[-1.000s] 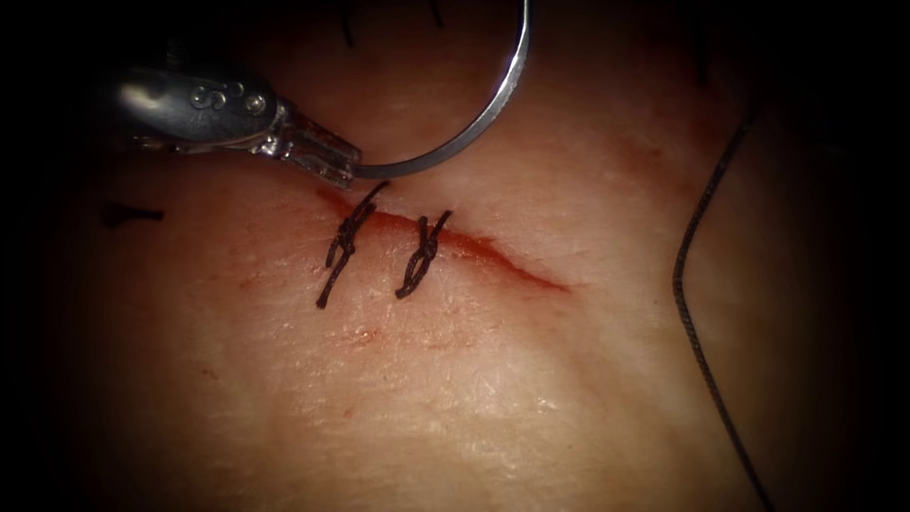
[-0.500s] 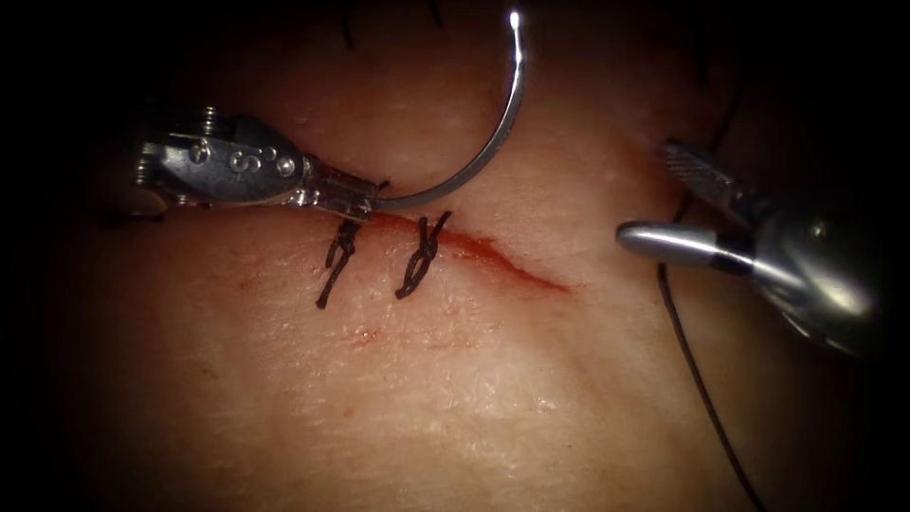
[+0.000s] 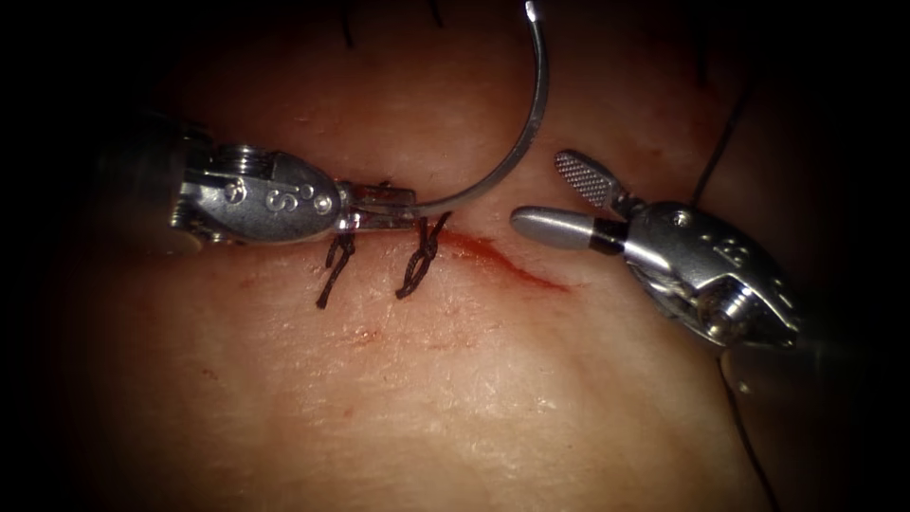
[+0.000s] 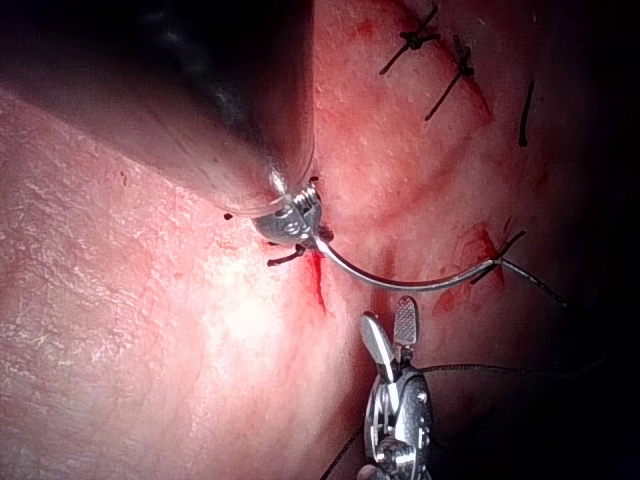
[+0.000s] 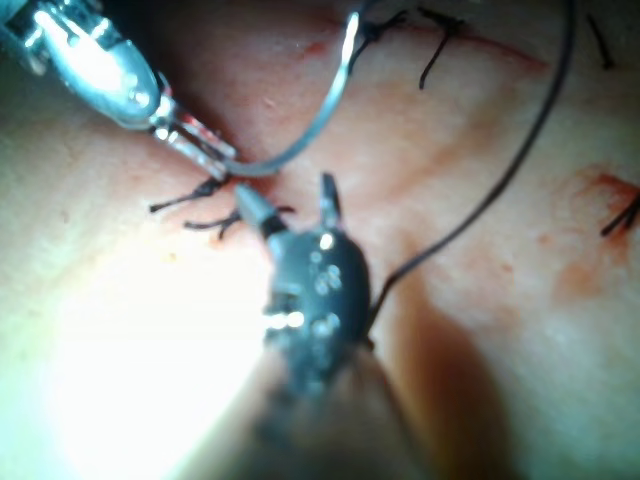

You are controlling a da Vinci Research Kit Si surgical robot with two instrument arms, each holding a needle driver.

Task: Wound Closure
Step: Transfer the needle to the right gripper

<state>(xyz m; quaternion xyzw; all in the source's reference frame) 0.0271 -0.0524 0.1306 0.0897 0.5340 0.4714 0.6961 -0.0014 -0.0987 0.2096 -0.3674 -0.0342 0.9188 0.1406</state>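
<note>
Left hand (image 3: 403,201) clamps the needle (image 3: 517,152) near one end, clear of the tissue (image 3: 455,379); its other end is in view. Right hand (image 3: 555,201) gapes empty.

**A surgical training bench**

The setting reads as a surgical practice bench in a lab. A slab of pale tissue (image 3: 455,379) fills the lit field, with darkness around its edges as through a scope. Two knotted stitches (image 3: 379,251) cross a red cut (image 3: 512,264), and two metal wristed tools, the left tool (image 3: 379,207) and the right tool (image 3: 564,201), work over it.
</note>
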